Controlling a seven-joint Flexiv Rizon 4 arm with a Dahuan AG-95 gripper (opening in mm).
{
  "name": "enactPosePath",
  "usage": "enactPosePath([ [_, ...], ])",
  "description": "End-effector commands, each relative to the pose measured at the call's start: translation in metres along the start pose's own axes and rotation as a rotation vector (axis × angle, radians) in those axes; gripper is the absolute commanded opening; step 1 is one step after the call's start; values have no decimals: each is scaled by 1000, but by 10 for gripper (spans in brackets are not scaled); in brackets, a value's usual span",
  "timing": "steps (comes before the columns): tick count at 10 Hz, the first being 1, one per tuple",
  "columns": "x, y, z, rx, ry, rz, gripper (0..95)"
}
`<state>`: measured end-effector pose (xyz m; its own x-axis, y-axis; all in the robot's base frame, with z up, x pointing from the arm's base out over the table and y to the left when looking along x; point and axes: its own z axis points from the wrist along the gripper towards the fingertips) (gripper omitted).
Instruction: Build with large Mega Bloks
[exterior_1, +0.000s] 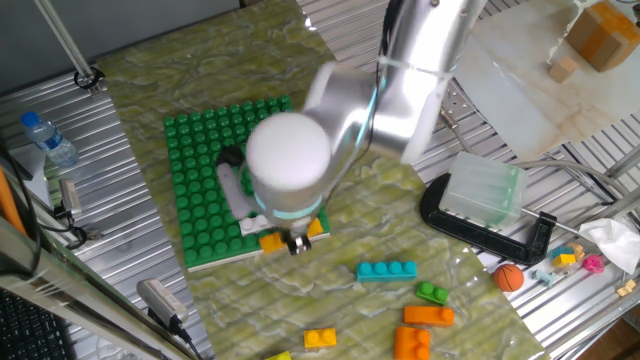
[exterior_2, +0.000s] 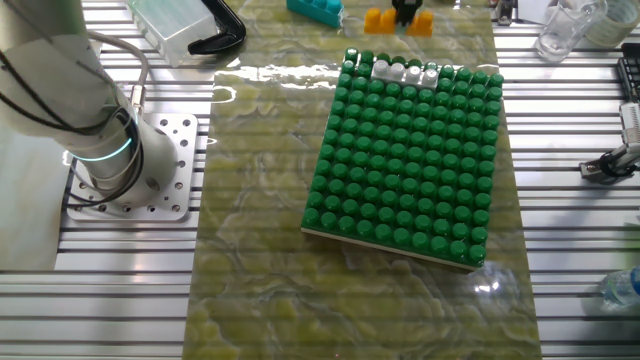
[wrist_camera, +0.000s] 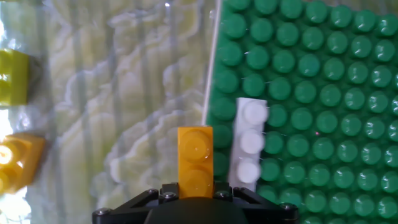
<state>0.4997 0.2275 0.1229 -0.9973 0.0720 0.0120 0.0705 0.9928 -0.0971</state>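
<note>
While your end effector (wrist_camera: 195, 194) is pinching the orange-yellow brick (wrist_camera: 195, 160) between its fingers, that brick is sitting just off the edge of the green baseplate (wrist_camera: 323, 93), over the marbled mat (wrist_camera: 124, 106). Right beside it, one row in from the baseplate's edge, a white three-stud brick (wrist_camera: 249, 142) is standing pressed in place. In the hand view, two yellow bricks (wrist_camera: 12, 74) are lying well away from the baseplate, at the mat's far side. In one fixed view, a cyan brick (exterior_1: 386, 270) is lying near the baseplate's corner, and farther from it a green brick (exterior_1: 432, 293) and orange bricks (exterior_1: 428, 316) are resting on the surface (exterior_1: 560, 330). An orange ball (exterior_1: 509, 277) is sitting farther still from the baseplate, beside a black clamp (exterior_1: 480, 225).
</note>
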Motion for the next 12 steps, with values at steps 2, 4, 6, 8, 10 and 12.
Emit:
enactPosePath([
  [2, 1, -3, -1, -16, -11, -21, 0],
  [4, -1, -2, -2, -23, -6, -12, 0],
  [6, -1, -2, -2, -112, -12, -23, 0],
  [8, -1, -2, -2, -112, -17, -33, 0],
  [10, -1, -2, -2, -99, 11, -27, 0],
  [12, -1, -2, -2, -87, 2, 114, 0],
])
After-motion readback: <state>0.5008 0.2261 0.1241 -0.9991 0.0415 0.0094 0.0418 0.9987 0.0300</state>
